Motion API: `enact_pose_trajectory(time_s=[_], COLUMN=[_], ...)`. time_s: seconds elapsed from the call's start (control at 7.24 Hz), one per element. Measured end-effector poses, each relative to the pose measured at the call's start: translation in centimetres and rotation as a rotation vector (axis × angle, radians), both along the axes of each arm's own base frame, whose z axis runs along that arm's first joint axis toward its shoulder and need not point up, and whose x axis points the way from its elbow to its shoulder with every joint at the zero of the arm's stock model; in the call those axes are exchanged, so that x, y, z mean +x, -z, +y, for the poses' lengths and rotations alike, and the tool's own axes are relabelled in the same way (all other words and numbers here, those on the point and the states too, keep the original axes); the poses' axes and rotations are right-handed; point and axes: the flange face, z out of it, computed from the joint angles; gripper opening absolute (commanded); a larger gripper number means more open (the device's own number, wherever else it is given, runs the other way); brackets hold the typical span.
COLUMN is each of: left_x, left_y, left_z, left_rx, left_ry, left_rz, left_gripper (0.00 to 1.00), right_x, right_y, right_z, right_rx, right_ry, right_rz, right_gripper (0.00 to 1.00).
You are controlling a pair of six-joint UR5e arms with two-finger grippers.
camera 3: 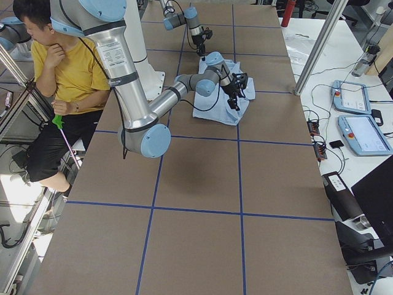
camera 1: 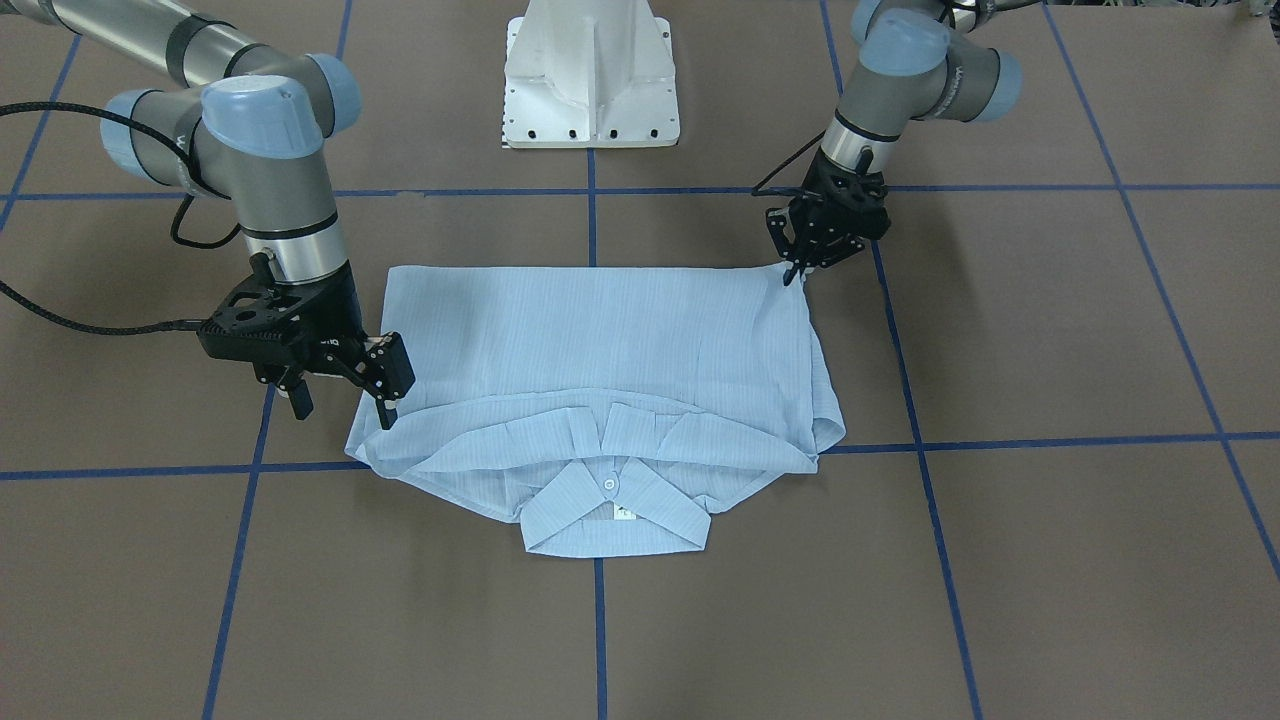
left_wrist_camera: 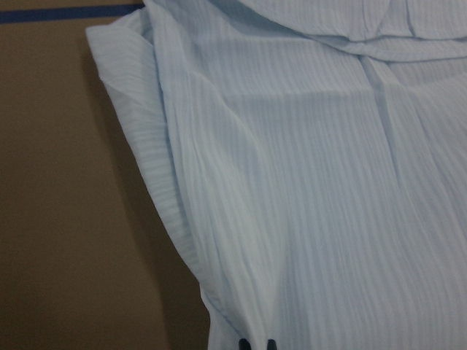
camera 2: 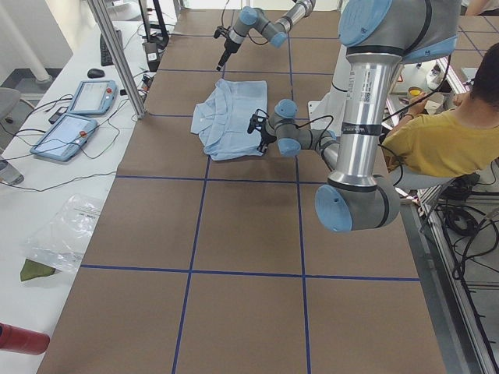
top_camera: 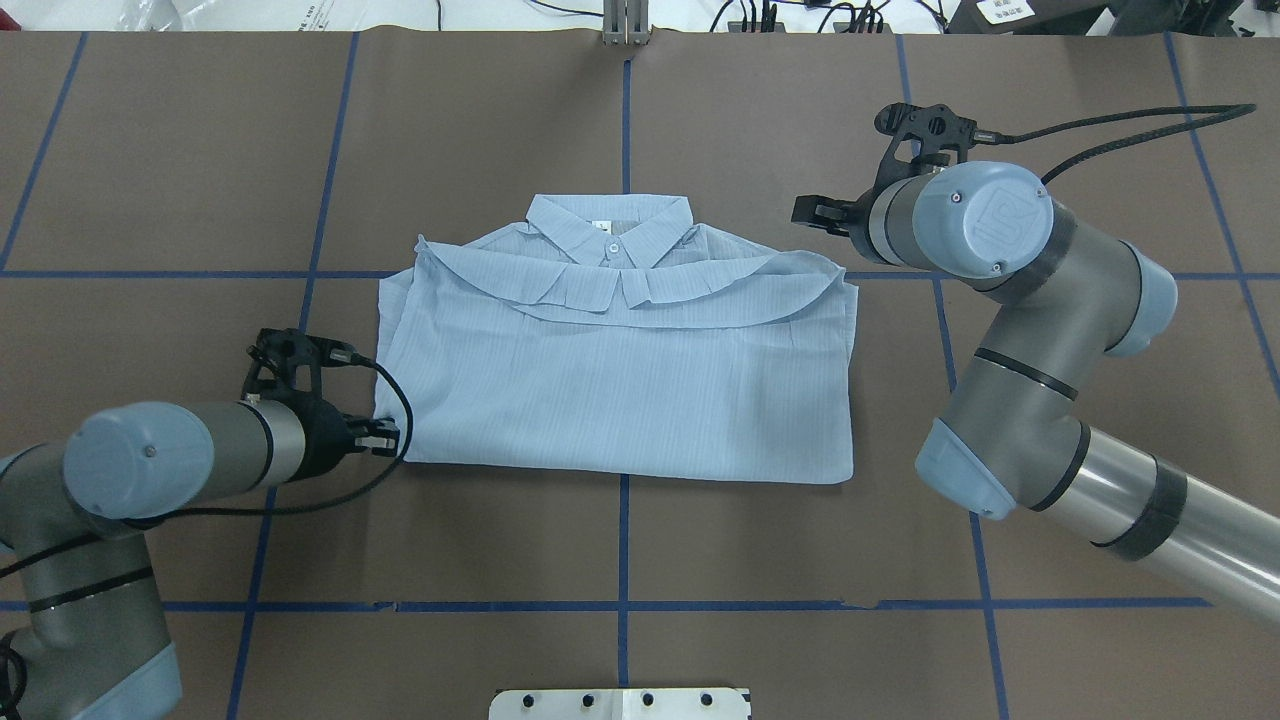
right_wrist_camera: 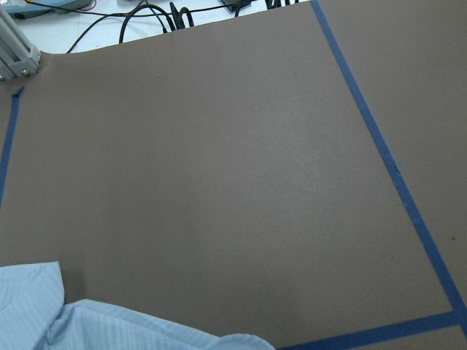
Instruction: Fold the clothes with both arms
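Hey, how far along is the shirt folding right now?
Done: the shirt lies as a compact rectangle, no sleeves sticking out, its lower part folded up to the collar. In hand: the left gripper pinches a corner nearest the robot; the right gripper is open beside the opposite side edge, toward the collar. Left: probably one more fold, or just releasing and smoothing.

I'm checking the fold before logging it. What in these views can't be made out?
Sleeves: none shows; the folded shirt likely covers them.
Label text: too small in front and overhead views.
Left gripper: its fingertips are cut by the left wrist view's bottom edge, so its grip on the shirt corner is unclear.
Right gripper: whether it touches the shirt is unclear in the front view.
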Motion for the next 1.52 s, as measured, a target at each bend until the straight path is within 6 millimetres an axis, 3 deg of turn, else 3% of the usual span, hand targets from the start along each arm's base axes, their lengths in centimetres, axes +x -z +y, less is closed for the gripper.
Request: enact_pose_trajectory(time_s=[0.28, 0.41, 0.83, 0.97, 1.1, 1.38, 1.52], left_x=[-5.3, -6.4, -4.4, -3.8, -3.3, -4.5, -5.9], left_y=[-2.2, -2.6, -0.1, 1.6, 3.3, 3.4, 3.3], left_z=[-8.3, -14.4, -33.7, -38.0, -40.9, -41.7, -41.2], left_rx=[0.089, 0.119, 0.096, 0.101, 0.112, 0.155, 0.178], left_ry=[0.094, 0.147, 0.273, 0.299, 0.314, 0.274, 0.23], left_rz=[-0.115, -0.172, -0.286, -0.3, -0.293, -0.242, -0.215], left_gripper=[0.0, 0.0, 0.0, 0.0, 0.99, 1.0, 1.0], right_x=[0.1, -0.1, -0.2, 0.0, 0.0, -1.7, -3.2], right_y=[1.2, 1.9, 4.3, 4.7, 5.0, 6.3, 8.7], right_z=[0.5, 1.0, 2.9, 3.3, 3.6, 4.3, 4.1], right_rx=[0.011, 0.017, 0.035, 0.038, 0.039, -0.002, -0.062], right_ry=[0.006, 0.012, 0.027, 0.027, 0.03, 0.023, -0.01], right_rz=[-0.022, -0.037, -0.08, -0.091, -0.099, -0.12, -0.131], right_gripper=[1.0, 1.0, 1.0, 1.0, 1.0, 1.0, 0.99])
